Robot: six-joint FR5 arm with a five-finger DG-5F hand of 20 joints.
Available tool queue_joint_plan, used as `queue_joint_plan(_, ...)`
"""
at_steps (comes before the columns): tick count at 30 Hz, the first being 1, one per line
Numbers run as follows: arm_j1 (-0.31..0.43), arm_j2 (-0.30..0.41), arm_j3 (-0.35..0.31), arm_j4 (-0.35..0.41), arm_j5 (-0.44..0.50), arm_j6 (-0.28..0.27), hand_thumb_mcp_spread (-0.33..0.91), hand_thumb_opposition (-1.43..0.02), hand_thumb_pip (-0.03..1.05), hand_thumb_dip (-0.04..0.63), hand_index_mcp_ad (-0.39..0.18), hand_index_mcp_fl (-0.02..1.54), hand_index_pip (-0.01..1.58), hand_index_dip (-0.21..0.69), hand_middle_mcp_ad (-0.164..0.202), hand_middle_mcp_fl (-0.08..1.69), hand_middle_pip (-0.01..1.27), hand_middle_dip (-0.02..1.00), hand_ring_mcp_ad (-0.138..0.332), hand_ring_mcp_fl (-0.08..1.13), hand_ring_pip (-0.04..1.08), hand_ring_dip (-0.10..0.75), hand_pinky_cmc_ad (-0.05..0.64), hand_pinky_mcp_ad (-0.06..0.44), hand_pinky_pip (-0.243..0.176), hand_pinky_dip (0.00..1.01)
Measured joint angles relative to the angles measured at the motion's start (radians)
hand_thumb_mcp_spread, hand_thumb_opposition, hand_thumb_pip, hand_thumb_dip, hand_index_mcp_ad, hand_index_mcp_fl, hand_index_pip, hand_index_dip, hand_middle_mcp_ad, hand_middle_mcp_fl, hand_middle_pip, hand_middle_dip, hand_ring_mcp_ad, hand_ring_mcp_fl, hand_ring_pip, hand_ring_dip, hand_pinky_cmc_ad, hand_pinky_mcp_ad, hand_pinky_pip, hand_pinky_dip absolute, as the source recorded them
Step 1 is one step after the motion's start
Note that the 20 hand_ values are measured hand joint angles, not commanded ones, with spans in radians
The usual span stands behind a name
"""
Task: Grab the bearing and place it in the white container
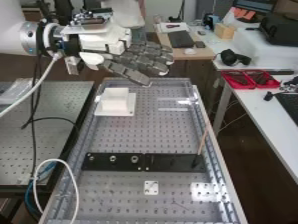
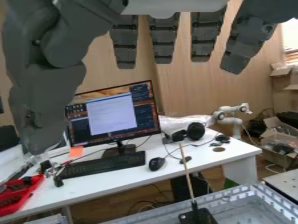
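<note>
robot hand (image 1: pixel 136 59) open with straight fingers, up high by the far end of the metal table (image 1: pixel 120 135), white box (image 1: pixel 115 102) near that end, little round bearings (image 1: pixel 135 159) on a long black strip (image 1: pixel 174 162), thin stick (image 1: pixel 203 141) up at its other end

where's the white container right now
In the high view, the white container sits toward the far end of the perforated bench, on its left side, just below the hand in the picture.
</note>
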State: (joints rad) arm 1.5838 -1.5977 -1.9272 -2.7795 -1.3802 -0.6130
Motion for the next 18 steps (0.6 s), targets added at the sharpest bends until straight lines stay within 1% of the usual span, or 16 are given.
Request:
queue_joint_plan(3, 0.002, -0.017, -0.034, 0.054, 0.042, 0.004, 0.43, -0.72, 0.40, 0.113, -0.103, 0.26, 0.12, 0.051, 0.086, 0.00, 0.14, 0.11, 0.208, 0.00, 0.09, 0.028, 0.414, 0.297, -0.093, 0.17)
queue_joint_plan(4, 0.003, -0.025, -0.047, 0.076, 0.060, 0.005, 0.43, -0.72, 0.40, 0.110, -0.103, 0.28, 0.12, 0.045, 0.084, 0.00, 0.14, 0.11, 0.202, 0.00, 0.09, 0.028, 0.414, 0.297, -0.089, 0.17)
queue_joint_plan(6, 0.004, -0.040, -0.065, 0.105, 0.085, 0.007, 0.43, -0.73, 0.40, 0.126, -0.103, 0.30, 0.15, 0.061, 0.084, 0.00, 0.14, 0.11, 0.202, 0.00, 0.09, 0.028, 0.414, 0.293, -0.089, 0.17)
queue_joint_plan(7, 0.005, -0.048, -0.073, 0.118, 0.099, 0.007, 0.43, -0.73, 0.40, 0.136, -0.106, 0.33, 0.18, 0.079, 0.086, -0.01, 0.14, 0.11, 0.202, 0.00, 0.09, 0.028, 0.414, 0.297, -0.089, 0.17)
queue_joint_plan(8, 0.005, -0.053, -0.077, 0.126, 0.107, 0.007, 0.43, -0.72, 0.40, 0.141, -0.108, 0.35, 0.21, 0.075, 0.082, 0.00, 0.14, 0.11, 0.195, 0.00, 0.09, 0.028, 0.414, 0.297, -0.089, 0.17)
queue_joint_plan(10, 0.006, -0.073, -0.089, 0.147, 0.132, 0.007, 0.43, -0.75, 0.44, 0.140, -0.112, 0.37, 0.29, 0.082, 0.082, 0.00, 0.14, 0.11, 0.192, 0.00, 0.09, 0.028, 0.414, 0.297, -0.089, 0.17)
queue_joint_plan(11, 0.005, -0.079, -0.092, 0.153, 0.138, 0.008, 0.43, -0.75, 0.46, 0.143, -0.112, 0.37, 0.33, 0.087, 0.082, 0.00, 0.14, 0.11, 0.192, 0.00, 0.09, 0.028, 0.414, 0.297, -0.089, 0.17)
queue_joint_plan(13, 0.002, -0.100, -0.100, 0.168, 0.152, 0.012, 0.43, -0.76, 0.47, 0.147, -0.112, 0.37, 0.45, 0.089, 0.082, 0.00, 0.14, 0.11, 0.192, 0.00, 0.09, 0.028, 0.414, 0.297, -0.089, 0.17)
queue_joint_plan(16, -0.011, -0.124, -0.113, 0.199, 0.159, 0.017, 0.43, -0.77, 0.48, 0.164, -0.112, 0.37, 0.57, 0.089, 0.082, 0.00, 0.14, 0.11, 0.192, 0.00, 0.09, 0.028, 0.414, 0.295, -0.089, 0.17)
queue_joint_plan(18, -0.023, -0.136, -0.122, 0.221, 0.155, 0.018, 0.43, -0.77, 0.48, 0.176, -0.112, 0.37, 0.61, 0.089, 0.082, 0.00, 0.14, 0.11, 0.192, 0.00, 0.09, 0.028, 0.414, 0.295, -0.089, 0.17)
